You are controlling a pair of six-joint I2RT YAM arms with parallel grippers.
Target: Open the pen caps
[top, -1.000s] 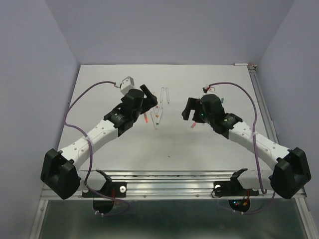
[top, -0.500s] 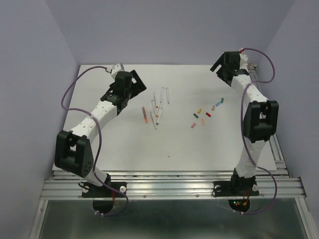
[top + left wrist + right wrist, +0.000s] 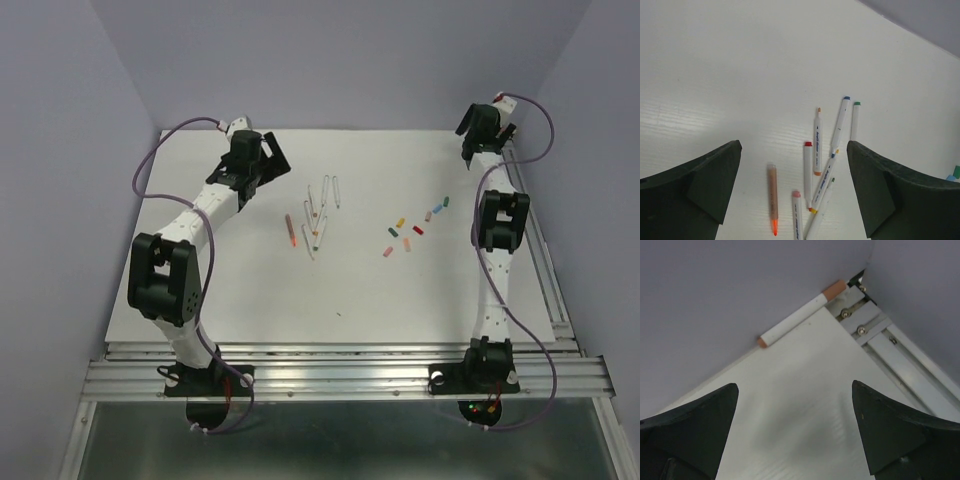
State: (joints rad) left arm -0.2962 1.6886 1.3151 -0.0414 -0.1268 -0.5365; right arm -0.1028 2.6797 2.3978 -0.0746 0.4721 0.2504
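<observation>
— Both arms are reaching out further than half a second ago. The right one is stretching along the table's right edge towards the far corner, and the left one is edging towards the far side.

— Where is the right gripper (image 3: 486,124) hanging now?

— It is hovering over the far right corner of the white table (image 3: 350,290). Its fingers (image 3: 700,415) are standing wide apart and gripping nothing. Its wrist camera is showing a white stick with orange-brown ends (image 3: 801,313) lying against the back wall, beside the metal rail (image 3: 880,335).

— And the left gripper (image 3: 262,158)?

— It is sitting over the far left part of the table, also spread wide and carrying nothing. The pens (image 3: 817,145) are showing between its fingers in its wrist view. They are white bodies fanned close together, some touching or crossing. A brownish marker with an orange tip (image 3: 773,197) is lying just to the left of them.

— Where are the pen caps (image 3: 418,230) lying?

— They are scattered loose on the table right of the centre, pink, red, yellow and teal among them. They are well apart from both grippers and to the right of the pens. A teal one is peeking in at the right edge of the left wrist view.

— Is anything touching them?

— No, neither arm is reaching them.
</observation>
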